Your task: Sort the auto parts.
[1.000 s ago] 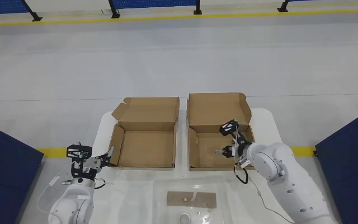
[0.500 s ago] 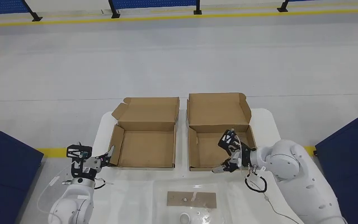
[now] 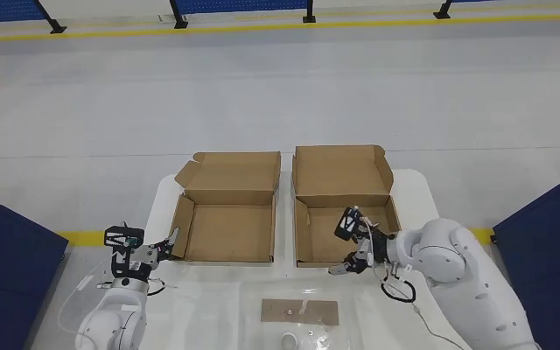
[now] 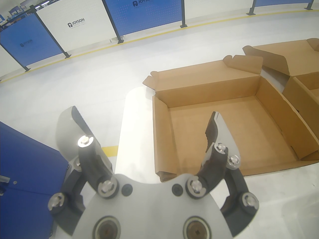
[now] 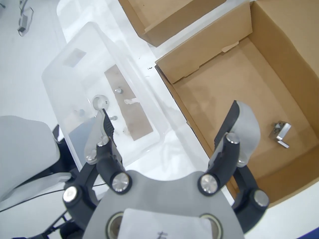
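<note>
My right gripper (image 5: 170, 109) is open and holds nothing; it hangs over the front wall of the right cardboard box (image 5: 224, 80), between that box and the clear plastic tray (image 5: 62, 85). In the tray lie a metal ring (image 5: 99, 101), small screws (image 5: 119, 90) and a cardboard strip (image 5: 134, 118). A small metal bracket (image 5: 280, 131) lies on the right box's floor. My left gripper (image 4: 144, 115) is open and empty, near the left box (image 4: 231, 123) at its outer front corner. From above, the right gripper (image 3: 339, 267) and left gripper (image 3: 166, 243) stand at the boxes' front edges.
Both boxes (image 3: 229, 229) (image 3: 324, 232) stand side by side at the table's back with lids folded open. The tray (image 3: 254, 302) sits at the front middle. A blue panel (image 4: 22, 175) stands beside the table near the left arm.
My right gripper has moved from above the right box's interior back to its front wall, toward the tray. The left arm has stayed still.
</note>
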You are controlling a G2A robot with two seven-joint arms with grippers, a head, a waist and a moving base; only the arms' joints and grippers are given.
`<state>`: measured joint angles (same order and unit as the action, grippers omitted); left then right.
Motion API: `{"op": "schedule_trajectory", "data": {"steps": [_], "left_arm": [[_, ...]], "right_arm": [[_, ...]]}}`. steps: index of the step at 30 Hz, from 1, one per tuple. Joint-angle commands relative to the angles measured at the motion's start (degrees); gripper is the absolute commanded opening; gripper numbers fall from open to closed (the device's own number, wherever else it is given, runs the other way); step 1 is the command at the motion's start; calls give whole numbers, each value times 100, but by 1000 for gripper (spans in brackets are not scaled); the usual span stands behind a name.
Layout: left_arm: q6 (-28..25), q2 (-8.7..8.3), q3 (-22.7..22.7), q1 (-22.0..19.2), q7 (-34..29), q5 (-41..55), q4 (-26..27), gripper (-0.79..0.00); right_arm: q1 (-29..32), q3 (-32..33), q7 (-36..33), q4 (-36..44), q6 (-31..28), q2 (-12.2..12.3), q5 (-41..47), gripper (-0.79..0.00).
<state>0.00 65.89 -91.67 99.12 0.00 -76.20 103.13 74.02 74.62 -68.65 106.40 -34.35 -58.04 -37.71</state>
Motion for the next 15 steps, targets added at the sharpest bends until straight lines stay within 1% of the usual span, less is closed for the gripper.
{"op": "schedule_trajectory", "data": {"steps": [1,5,9,11,15], "left_arm": [[0,0,0,0,0,0,0,0],[0,0,0,0,0,0,0,0],[0,0,0,0,0,0,0,0],[0,0,0,0,0,0,0,0],[0,0,0,0,0,0,0,0]], "right_arm": [[-15,-154,-112,174,-17,25,-107,0],[-84,-677,-328,606,199,169,-427,0],[-233,-1065,-588,767,459,340,-394,0],[-382,-1412,-807,872,677,446,-640,0],[-413,-1458,-847,884,718,463,-690,0]]}}
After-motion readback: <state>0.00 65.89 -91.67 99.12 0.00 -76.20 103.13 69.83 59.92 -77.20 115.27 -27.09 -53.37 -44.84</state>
